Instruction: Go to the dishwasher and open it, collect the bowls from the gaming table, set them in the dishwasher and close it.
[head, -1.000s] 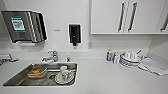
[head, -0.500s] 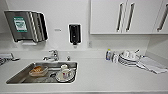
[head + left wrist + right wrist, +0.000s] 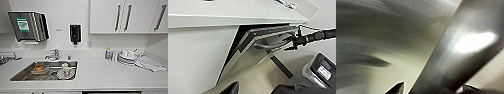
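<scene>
The dishwasher sits under the white counter with its steel door tilted partly open, showing a dark gap along the side. My right gripper reaches in on a dark arm and is closed around the door's handle bar. Seen close in the right wrist view, the steel handle runs between the fingertips of my right gripper. My left gripper hangs open, away from the door, with nothing in it. In the head view the dishwasher's dark top strip peeks out below the counter edge. The bowls and the gaming table are out of view.
A steel sink holds a cup, a plate and a dish with something orange-brown. White plates and cups and a folded cloth lie at the counter's right. Wall cupboards, a towel dispenser and a soap dispenser hang above.
The head view has shifted to show the counter's front edge, and nothing on the counter has moved.
</scene>
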### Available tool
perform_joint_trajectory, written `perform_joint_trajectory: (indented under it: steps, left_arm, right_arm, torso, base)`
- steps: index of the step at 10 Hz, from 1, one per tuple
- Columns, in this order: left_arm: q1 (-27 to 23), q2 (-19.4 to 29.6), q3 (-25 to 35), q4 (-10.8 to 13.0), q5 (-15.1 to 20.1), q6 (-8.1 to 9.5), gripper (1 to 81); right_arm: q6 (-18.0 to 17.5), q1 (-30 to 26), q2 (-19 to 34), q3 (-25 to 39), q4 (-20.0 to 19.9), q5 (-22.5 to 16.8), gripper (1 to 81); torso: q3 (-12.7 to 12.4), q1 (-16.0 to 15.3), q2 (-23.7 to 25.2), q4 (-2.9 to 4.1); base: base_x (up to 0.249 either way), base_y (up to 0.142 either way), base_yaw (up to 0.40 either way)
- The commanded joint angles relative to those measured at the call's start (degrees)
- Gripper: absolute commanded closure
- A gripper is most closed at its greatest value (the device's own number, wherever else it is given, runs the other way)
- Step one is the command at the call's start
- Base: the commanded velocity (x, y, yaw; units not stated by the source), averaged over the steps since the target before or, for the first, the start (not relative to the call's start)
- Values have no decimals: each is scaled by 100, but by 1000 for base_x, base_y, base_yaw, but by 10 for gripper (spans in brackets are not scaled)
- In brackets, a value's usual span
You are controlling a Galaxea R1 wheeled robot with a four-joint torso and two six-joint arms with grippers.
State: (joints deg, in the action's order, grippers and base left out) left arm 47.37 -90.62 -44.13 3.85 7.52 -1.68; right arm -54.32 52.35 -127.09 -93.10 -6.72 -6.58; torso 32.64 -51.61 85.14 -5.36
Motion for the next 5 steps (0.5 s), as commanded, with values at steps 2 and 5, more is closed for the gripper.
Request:
perform_joint_trajectory:
  steps: [2,5]
  left_arm:
    - [-470,219,132,10,65,-16,10]
    - [-470,228,132,10,65,-16,10]
  right_arm:
    - [159,-70,-320,-110,373,-1469,10]
    - [159,-53,-645,-357,399,-1495,10]
  torso:
    - [0,2,0,0]
    - [-2,2,0,0]
  base:
    - [-70,0,0]
    - [-70,0,0]
